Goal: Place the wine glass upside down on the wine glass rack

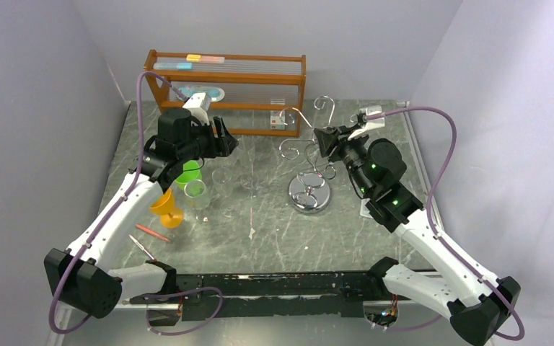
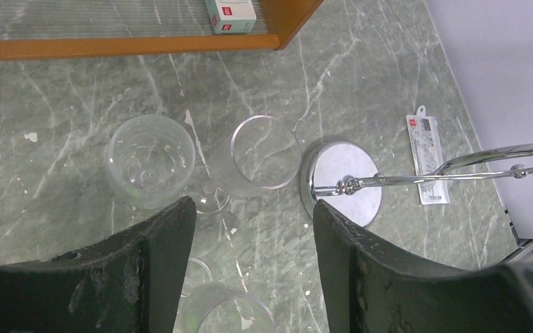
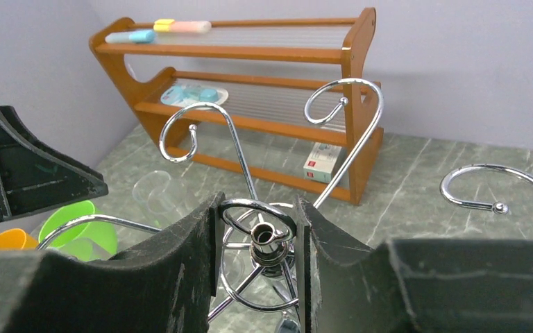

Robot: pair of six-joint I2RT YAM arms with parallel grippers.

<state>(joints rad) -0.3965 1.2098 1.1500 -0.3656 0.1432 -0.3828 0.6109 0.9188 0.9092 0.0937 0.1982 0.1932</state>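
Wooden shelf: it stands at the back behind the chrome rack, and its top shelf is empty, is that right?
Not empty. The wooden shelf stands at the back behind the chrome rack, but pastel blocks lie on its top shelf, as the right wrist view shows.

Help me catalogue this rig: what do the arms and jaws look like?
Both the left arm and right arm have white links, black joints and bases, and black, scuffed, wedge-shaped jaws. A purple cable loops along each; green lights glow on the right.
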